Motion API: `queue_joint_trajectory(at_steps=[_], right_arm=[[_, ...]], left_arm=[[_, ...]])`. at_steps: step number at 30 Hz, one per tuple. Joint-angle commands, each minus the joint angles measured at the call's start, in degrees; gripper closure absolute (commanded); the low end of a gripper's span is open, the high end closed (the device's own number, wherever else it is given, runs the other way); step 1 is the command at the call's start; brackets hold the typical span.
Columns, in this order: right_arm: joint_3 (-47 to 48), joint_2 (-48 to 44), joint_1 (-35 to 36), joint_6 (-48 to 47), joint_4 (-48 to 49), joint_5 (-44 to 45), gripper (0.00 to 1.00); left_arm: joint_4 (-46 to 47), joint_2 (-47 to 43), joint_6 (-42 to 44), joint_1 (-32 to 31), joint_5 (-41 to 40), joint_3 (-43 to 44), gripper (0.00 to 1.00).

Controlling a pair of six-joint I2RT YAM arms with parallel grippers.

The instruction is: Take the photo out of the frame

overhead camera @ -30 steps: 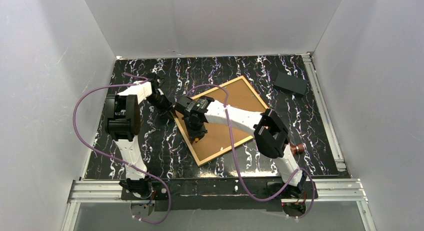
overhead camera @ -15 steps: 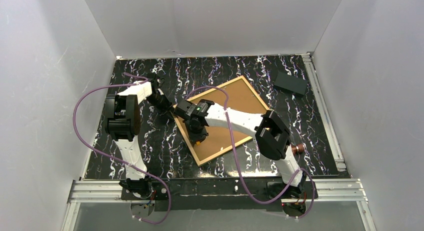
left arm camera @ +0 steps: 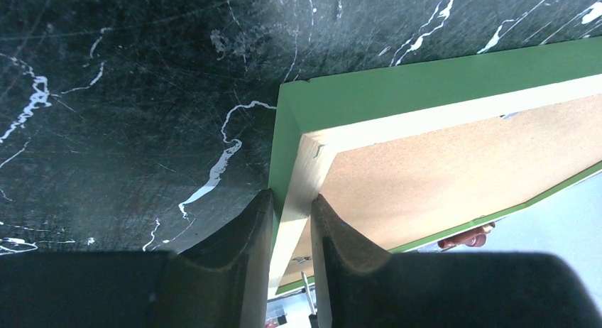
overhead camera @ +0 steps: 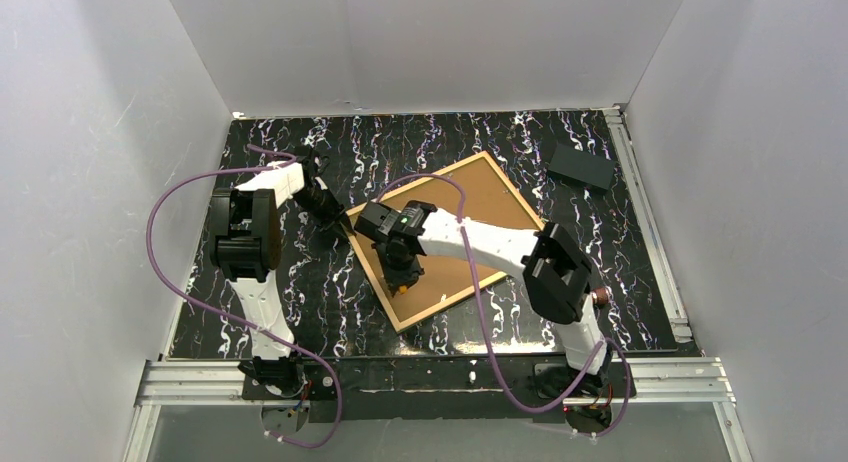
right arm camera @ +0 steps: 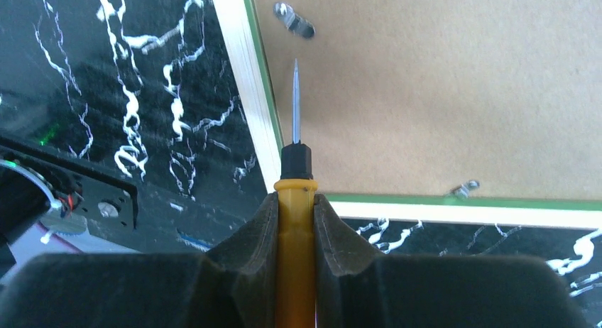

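The frame [overhead camera: 440, 302] lies face down and askew on the table, its green border showing in the left wrist view [left arm camera: 426, 86]. The brown backing panel [overhead camera: 485, 192] covers it, so the photo is hidden. My left gripper [overhead camera: 338, 214] is shut on the frame's left corner edge [left arm camera: 292, 200]. My right gripper [overhead camera: 401, 272] is shut on a yellow-handled screwdriver [right arm camera: 296, 257]. Its thin tip hovers over the backing [right arm camera: 440, 94], just below a metal retaining clip [right arm camera: 294, 20] by the frame's edge. A second clip [right arm camera: 465, 190] sits near the adjoining edge.
A dark flat box [overhead camera: 580, 166] lies at the back right of the black marbled table [overhead camera: 300, 302]. White walls close in the back and both sides. Purple cables loop from both arms.
My right arm has shifted slightly right and nearer, moving the screwdriver a little along the frame's left edge. The left gripper and the frame have not moved.
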Motion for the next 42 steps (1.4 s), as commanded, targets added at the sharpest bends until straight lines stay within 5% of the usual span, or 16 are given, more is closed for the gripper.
queue_joint_trajectory(at_steps=[1,9,15,17,22,27,35,42], right_arm=[[-4.2,-9.9,1.3,0.1,-0.5,2.0,0.99],[-28.0,-29.6,0.8,4.4,3.9,10.1,0.99],[-40.1,-43.3,0.0,7.9,5.1,14.2,0.99],[-43.1,-47.0,-0.2,8.4,5.2,15.4,0.99],[-48.9,-54.9,-1.0,8.5,7.4,16.3,0.99],[-51.0,-58.4,-1.7,7.7,8.2,15.8,0.99],[-53.8,-64.8,-1.8,9.6,7.1,16.5,0.99],[-54.9,-66.6,-1.7,10.3,6.9,16.0,0.99]], left_arm=[[-8.6,3.4,-0.7,1.2,-8.9,1.1,0.97],[-9.0,-7.0,0.9,1.7,-7.5,0.8,0.34],[-7.4,-18.0,-3.0,0.9,-2.8,-7.5,0.08],[-8.5,-21.8,-5.0,-0.1,-2.1,-11.1,0.09],[-10.5,-34.4,-7.2,-4.8,-0.9,-22.2,0.37],[-8.8,-43.0,-10.4,-17.5,-3.5,-28.5,0.18],[-5.6,-47.7,-19.3,-30.9,-14.1,-39.0,0.35],[0.1,-41.0,-17.2,-34.0,-11.8,-37.5,0.24]])
